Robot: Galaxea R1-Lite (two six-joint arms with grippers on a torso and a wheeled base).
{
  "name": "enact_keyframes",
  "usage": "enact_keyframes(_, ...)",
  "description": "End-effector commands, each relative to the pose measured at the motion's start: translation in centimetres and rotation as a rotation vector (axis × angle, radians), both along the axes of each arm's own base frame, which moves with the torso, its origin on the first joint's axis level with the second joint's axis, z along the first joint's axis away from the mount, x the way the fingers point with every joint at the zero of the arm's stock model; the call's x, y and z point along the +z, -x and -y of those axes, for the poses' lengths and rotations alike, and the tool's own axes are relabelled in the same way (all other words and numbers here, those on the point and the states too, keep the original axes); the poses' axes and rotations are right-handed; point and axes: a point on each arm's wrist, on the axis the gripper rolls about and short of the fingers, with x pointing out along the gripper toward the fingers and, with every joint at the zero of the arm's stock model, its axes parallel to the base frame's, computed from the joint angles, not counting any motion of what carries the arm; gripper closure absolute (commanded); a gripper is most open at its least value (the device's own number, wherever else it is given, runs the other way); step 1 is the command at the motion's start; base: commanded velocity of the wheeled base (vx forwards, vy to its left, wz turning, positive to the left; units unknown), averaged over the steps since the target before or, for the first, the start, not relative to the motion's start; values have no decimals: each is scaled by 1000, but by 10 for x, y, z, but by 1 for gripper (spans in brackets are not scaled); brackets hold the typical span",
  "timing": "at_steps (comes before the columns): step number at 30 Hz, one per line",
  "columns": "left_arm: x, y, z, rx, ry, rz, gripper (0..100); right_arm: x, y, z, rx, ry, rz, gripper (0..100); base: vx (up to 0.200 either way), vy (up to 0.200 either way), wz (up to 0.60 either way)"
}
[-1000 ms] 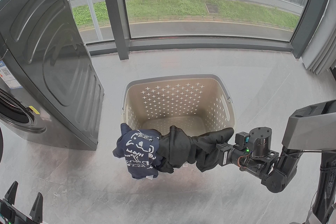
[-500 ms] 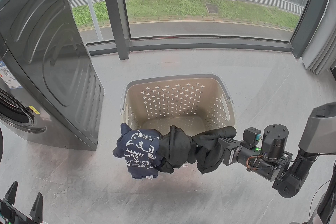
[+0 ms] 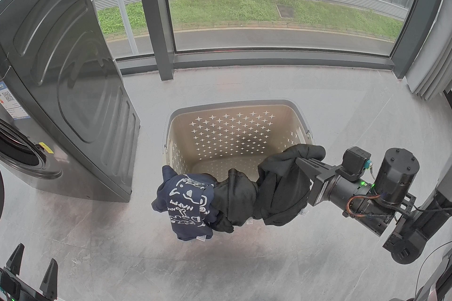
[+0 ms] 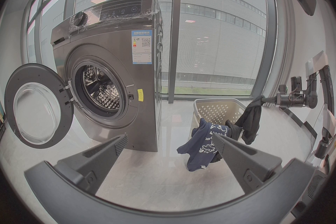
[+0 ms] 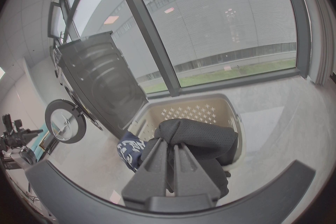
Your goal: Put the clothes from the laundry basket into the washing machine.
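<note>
The right hand (image 3: 305, 164) is closed on a black fabric garment (image 3: 278, 189). In the right wrist view, the two fingers (image 5: 157, 161) stand nearly together, with a fold of the black fabric garment (image 5: 199, 135) pinched between them. The gripped end is raised above the near right corner of the beige perforated plastic laundry basket (image 3: 235, 104). The rest of the garment hangs down and runs to the near rim, where it lies bunched. There it touches another black garment, which lies beside a navy garment with white print (image 3: 188, 208), which is draped over the near left part of the rim and hangs outside the basket, above the grey floor (image 3: 141, 264).

The left hand (image 3: 35, 256) is open and holds nothing. It is low at the near left, well apart from the basket. In the left wrist view, the fingers of the left hand (image 4: 168, 139) are spread wide.

The head view shows the grey front-loading washing machine (image 3: 70, 81) mainly by its ribbed side panel, to the left of the basket. The left wrist view shows the machine front (image 4: 140, 95): the round door (image 4: 35, 105) is swung fully open, and the steel drum (image 4: 99, 88) is exposed. That view also shows the right hand (image 4: 261, 99) farther off, with the black garment (image 4: 252, 123) hanging from it beside the basket (image 4: 217, 111). The right wrist view shows the basket interior (image 5: 196, 112) beyond the gripped fabric.
</note>
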Motion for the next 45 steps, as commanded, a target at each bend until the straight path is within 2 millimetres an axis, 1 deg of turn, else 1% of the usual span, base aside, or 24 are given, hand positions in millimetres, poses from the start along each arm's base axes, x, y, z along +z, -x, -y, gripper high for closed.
enact_keyframes(1,-5,-1,0,1,1,-9,0,41,24,-2,63,-85,124,100,0,0,0)
enact_keyframes(5,-4,-1,0,1,1,-8,0,56,34,-3,88,-102,185,100,0,0,0)
enact_keyframes(8,-5,-1,0,1,0,-8,0,62,34,0,70,-100,213,100,0,0,0)
enact_keyframes(13,-5,-1,0,1,1,-9,0,67,37,8,29,-76,216,100,0,0,0)
enact_keyframes(14,-4,-1,0,1,0,-8,0,72,38,12,-16,-78,218,100,0,0,0)
enact_keyframes(17,-4,-1,0,1,1,-8,0,79,40,14,-68,-84,215,100,-67,0,0)
enact_keyframes(22,-5,-1,0,1,1,-9,0,81,43,14,-177,-95,193,100,-200,0,0)
enact_keyframes(31,-5,-1,0,1,0,-9,0,81,43,14,-176,-96,195,100,-200,0,0)
enact_keyframes(40,-5,-1,0,1,1,-9,0,84,43,13,-161,-109,209,100,0,0,0)
enact_keyframes(45,-5,-1,0,1,1,-8,0,82,42,12,-158,-107,205,100,0,200,0)
